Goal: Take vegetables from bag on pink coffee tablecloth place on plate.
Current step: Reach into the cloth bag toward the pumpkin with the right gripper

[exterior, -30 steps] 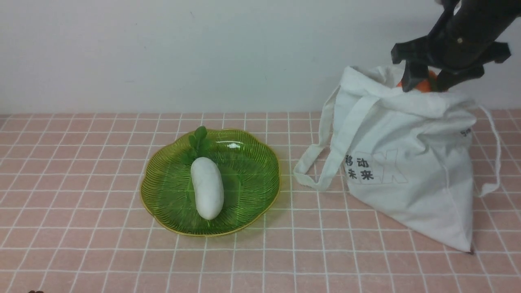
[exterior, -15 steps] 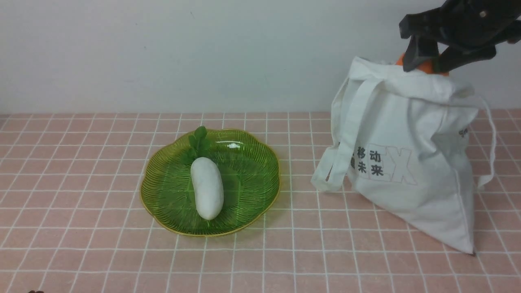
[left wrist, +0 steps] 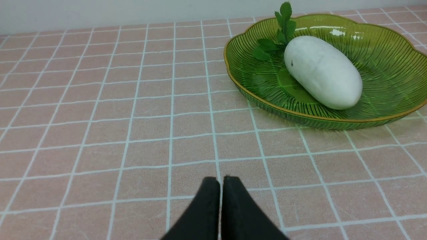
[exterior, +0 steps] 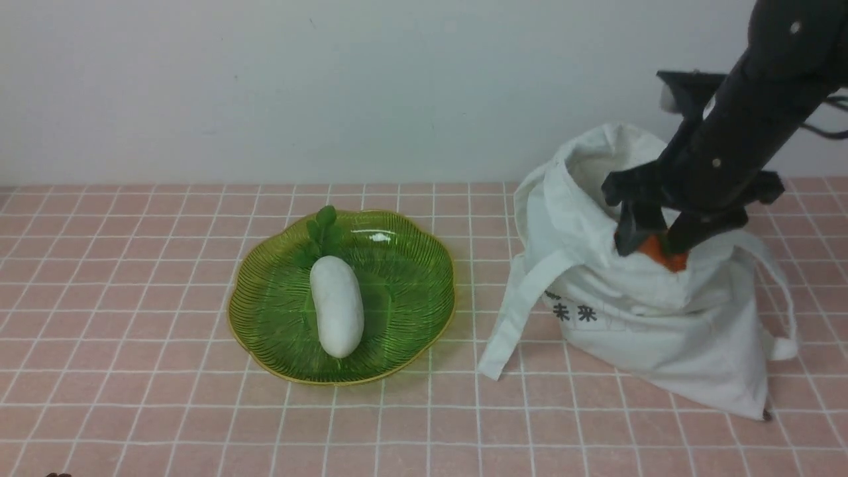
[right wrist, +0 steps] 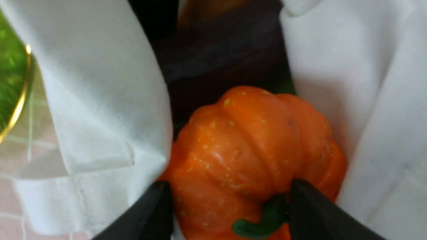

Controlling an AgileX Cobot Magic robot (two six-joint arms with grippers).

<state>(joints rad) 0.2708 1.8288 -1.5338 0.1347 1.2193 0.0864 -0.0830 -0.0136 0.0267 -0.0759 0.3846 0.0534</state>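
My right gripper [exterior: 652, 244] is shut on the orange pumpkin [exterior: 664, 256] in the open mouth of the white bag [exterior: 649, 324]. The right wrist view shows the fingers [right wrist: 151, 210] on both sides of the ribbed pumpkin [right wrist: 247, 143], beside its green stem, with bag cloth [right wrist: 100, 83] on either side. The green plate [exterior: 233, 324] lies left of the bag on the pink tablecloth [exterior: 132, 298] and holds a white radish [exterior: 336, 306] with green leaves. My left gripper [left wrist: 221, 186] is shut and empty, low over the cloth, short of the plate [left wrist: 233, 76].
The bag's straps [exterior: 513, 318] hang onto the cloth between bag and plate. A white wall [exterior: 331, 86] closes the back of the table. Dark objects lie deeper inside the bag [right wrist: 217, 50].
My right gripper rose with the pumpkin and pulled the bag up, then came down and a little left. The bag has slumped and its mouth is open wide.
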